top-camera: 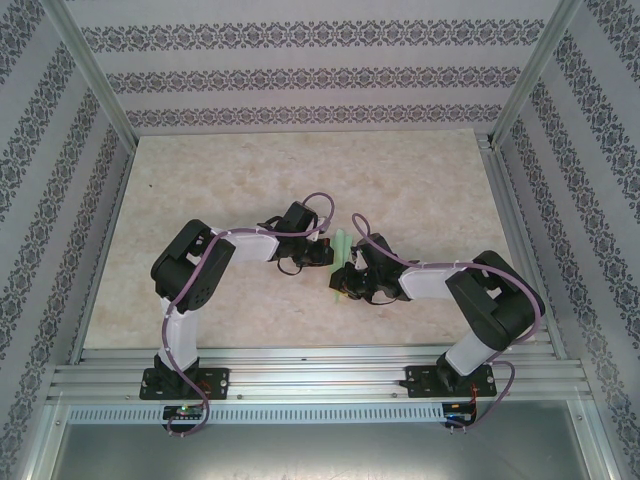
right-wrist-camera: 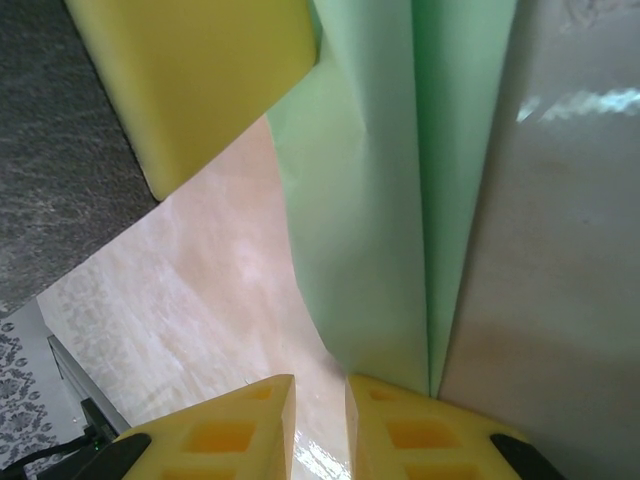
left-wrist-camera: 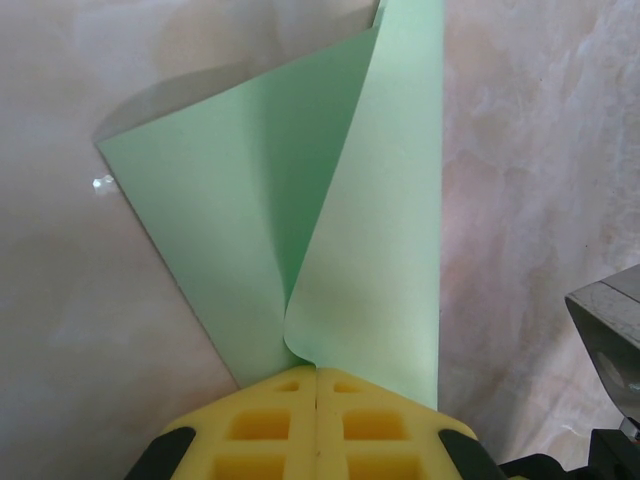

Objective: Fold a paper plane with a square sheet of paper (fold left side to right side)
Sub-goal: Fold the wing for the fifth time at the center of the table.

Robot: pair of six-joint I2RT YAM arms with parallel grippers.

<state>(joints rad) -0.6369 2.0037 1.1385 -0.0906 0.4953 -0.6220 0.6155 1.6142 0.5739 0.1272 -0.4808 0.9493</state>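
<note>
marbled table [top-camera: 250, 180] beneath pale green paper plane [left-wrist-camera: 300, 230], flaps curling apart.

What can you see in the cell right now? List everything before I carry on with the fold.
paper plane: one, light green, part-folded, mid-table between the two arms, pinched in the left fingers.
table: one, beige marbled, under everything.
walls: three, grey-patterned wallpaper, at left, back and right.
frame: silver aluminium rails, along the near edge and up the corners.
left arm: one, black and white with a purple cable, base at near left.
right arm: one, same colours, base at near right.
left fingers: two, yellow, shut on the paper plane.
right fingers: two, yellow, a narrow gap between them with nothing in it, right next to the paper plane.
</note>
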